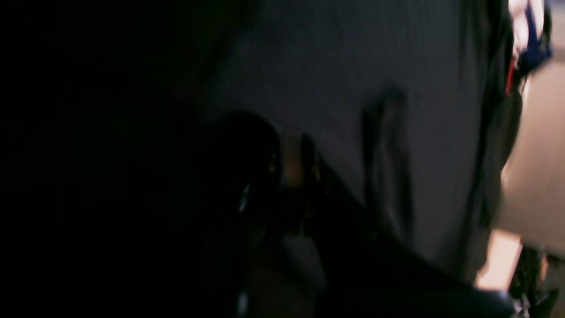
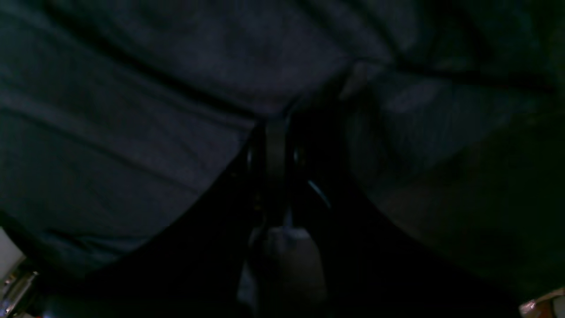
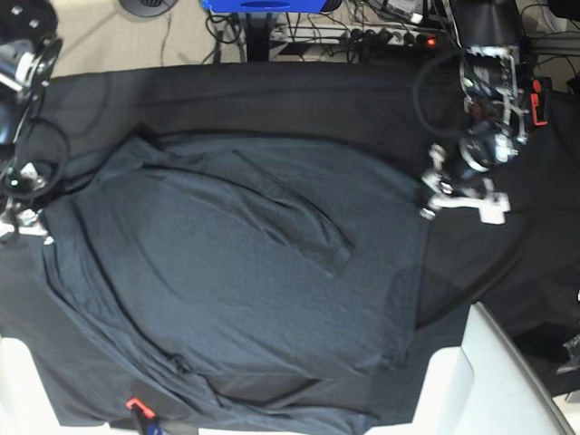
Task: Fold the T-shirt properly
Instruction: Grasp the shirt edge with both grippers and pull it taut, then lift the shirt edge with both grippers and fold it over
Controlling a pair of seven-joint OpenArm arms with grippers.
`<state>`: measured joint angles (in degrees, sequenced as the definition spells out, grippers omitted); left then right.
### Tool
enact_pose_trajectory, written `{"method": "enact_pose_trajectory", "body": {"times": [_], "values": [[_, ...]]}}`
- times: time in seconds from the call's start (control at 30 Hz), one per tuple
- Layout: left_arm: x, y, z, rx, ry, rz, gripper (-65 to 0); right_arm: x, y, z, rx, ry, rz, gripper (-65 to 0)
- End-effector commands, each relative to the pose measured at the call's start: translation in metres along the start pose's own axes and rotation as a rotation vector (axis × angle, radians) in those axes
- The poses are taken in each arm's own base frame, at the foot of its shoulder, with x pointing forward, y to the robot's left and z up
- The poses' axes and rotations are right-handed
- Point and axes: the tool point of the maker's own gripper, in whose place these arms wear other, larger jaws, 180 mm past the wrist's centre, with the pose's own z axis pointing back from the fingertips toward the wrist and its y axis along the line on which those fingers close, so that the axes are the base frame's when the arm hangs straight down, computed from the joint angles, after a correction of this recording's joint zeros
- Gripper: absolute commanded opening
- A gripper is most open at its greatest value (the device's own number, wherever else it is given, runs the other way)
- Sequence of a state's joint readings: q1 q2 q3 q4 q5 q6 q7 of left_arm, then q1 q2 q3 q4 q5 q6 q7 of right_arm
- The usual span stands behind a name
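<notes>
Jaws of your left gripper (image 3: 433, 193) and right gripper (image 3: 27, 222) pinch opposite edges of the dark blue-grey knit T-shirt (image 3: 245, 281), stretching it flat across the tabletop for folding.

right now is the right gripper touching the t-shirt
Touching. The right wrist view shows the right gripper shut on a pinched fold of the T-shirt.

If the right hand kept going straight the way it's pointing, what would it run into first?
The T-shirt. In the right wrist view the right hand is shut with its tips already at a dark fold of the cloth, so pushing on would only bunch more shirt. The picture is dim, so depth past that is unclear.
</notes>
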<state>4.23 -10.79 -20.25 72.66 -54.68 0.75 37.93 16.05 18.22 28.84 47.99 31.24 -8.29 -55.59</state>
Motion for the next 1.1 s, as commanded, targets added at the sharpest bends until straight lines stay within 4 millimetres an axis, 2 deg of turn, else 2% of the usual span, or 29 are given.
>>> {"method": "enact_pose_trajectory", "body": {"times": [0.0,0.03,0.17,0.47,0.67,0.77,0.83,0.93,1.07], "values": [[0.015,-0.008,0.001,-0.027,-0.034,-0.001,-65.0,0.024,0.001,0.011,0.002,-0.059,-0.003,-65.0],[0.015,-0.007,-0.001,-0.022,-0.031,0.0,-65.0,0.026,0.003,0.011,0.005,-0.061,-0.008,-65.0],[0.019,-0.007,-0.002,-0.017,-0.039,-0.004,-65.0,0.034,-0.009,0.009,-0.016,-0.082,-0.032,-65.0],[0.019,-0.011,-0.003,-0.024,-0.039,-0.011,-65.0,0.033,-0.007,0.008,-0.013,-0.082,-0.027,-65.0],[0.031,-0.026,-0.007,-0.051,-0.057,-0.019,-65.0,0.034,-0.004,0.008,-0.008,-0.085,-0.018,-65.0],[0.029,-0.037,-0.011,-0.063,-0.029,-0.084,-65.0,0.032,-0.003,0.007,-0.01,-0.081,-0.008,-65.0],[0.019,-0.051,-0.018,-0.083,0.004,-0.133,-65.0,0.031,0.007,0.006,-0.025,-0.086,0.068,-65.0],[0.017,-0.053,-0.019,-0.087,0.008,-0.138,-65.0,0.034,0.025,0.011,-0.013,-0.112,0.155,-65.0],[0.018,-0.054,-0.019,-0.088,0.006,-0.138,-65.0,0.037,0.03,0.014,-0.012,-0.13,0.182,-65.0]]}}
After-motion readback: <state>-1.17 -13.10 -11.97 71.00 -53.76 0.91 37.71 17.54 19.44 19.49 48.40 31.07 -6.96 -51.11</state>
